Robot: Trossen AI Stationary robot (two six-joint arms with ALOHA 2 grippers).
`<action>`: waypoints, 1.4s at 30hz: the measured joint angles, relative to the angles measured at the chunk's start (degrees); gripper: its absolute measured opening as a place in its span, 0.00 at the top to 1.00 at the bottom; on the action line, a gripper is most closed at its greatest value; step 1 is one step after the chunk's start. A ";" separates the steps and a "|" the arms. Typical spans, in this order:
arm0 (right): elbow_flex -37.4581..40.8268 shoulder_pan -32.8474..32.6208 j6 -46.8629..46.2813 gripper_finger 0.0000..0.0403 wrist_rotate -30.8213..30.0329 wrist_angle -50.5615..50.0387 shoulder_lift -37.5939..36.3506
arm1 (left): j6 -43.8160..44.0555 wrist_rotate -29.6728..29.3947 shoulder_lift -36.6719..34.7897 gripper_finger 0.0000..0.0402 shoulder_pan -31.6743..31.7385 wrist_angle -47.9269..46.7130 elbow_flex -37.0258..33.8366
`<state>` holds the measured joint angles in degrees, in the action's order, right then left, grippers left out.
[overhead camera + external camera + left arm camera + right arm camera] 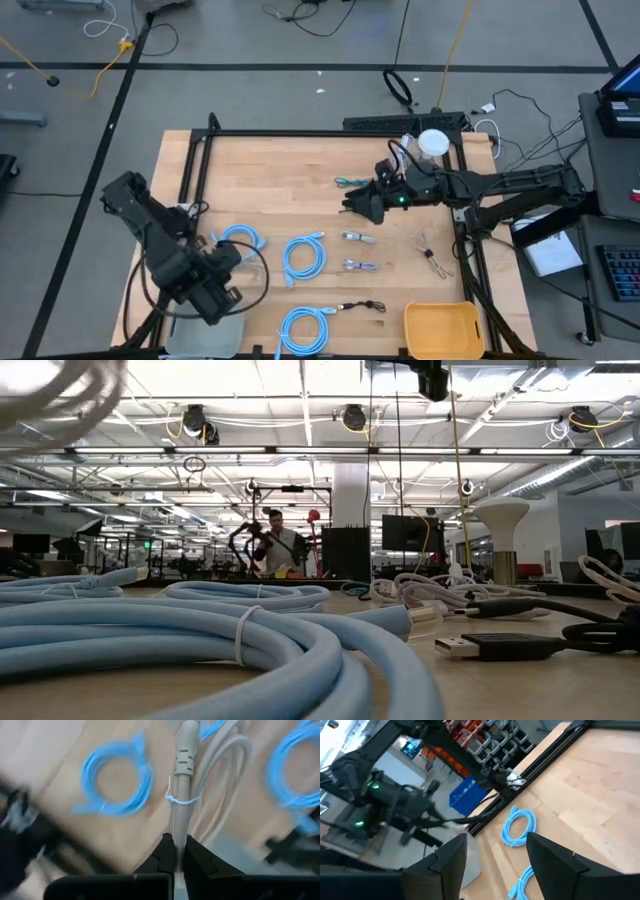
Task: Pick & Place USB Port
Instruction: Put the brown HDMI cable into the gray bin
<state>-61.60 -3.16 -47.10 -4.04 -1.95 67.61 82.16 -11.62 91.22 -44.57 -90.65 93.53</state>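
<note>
Right gripper [352, 203] sits over the table [300, 160] centre. Two short adapters [358, 238] lie just before it, coiled cables [303, 255] further left, bin [442, 330] at the near right corner.

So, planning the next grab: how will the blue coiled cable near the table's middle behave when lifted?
The blue coiled cable is probably light and floppy. A tie seems to bind its loops, so it should lift as one bundle. Its free ends will likely dangle and swing.

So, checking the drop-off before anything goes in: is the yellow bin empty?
Empty: the high view shows the yellow plastic bin at the table's near edge with only bare yellow floor inside.
</note>
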 joint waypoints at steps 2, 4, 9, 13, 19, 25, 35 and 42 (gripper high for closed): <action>0.00 0.01 -0.03 0.52 -0.87 -0.04 0.00 | -2.72 -1.63 -0.37 0.97 0.24 1.55 1.03; 0.00 0.02 -0.04 0.52 -2.14 -0.02 0.00 | -6.87 -2.46 0.16 0.97 0.67 0.82 1.10; 0.00 0.00 -0.55 0.54 -5.86 0.41 0.00 | -19.10 -2.43 1.29 0.97 1.05 0.92 -0.86; 0.00 -0.02 -2.58 0.55 -8.33 0.84 0.04 | -23.31 -0.76 1.53 0.97 1.18 0.28 -3.53; 0.00 -0.86 -3.01 0.58 -12.83 0.84 0.98 | -24.80 -5.14 0.57 0.97 -1.40 0.75 -4.24; 2.67 -2.31 -6.61 0.59 -13.91 7.92 4.36 | -28.05 -4.98 0.65 0.97 1.19 0.75 -5.91; 6.20 -4.97 -9.98 0.59 -13.82 20.61 10.28 | -10.64 -0.39 -11.41 0.97 -5.11 0.53 1.89; 6.23 -4.75 -6.81 0.59 -14.51 20.61 10.34 | -5.14 -37.91 -20.04 0.97 -14.33 0.76 12.64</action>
<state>-55.37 -7.91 -53.90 -18.55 18.66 77.95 77.01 -49.52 71.18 -58.90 -89.89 106.17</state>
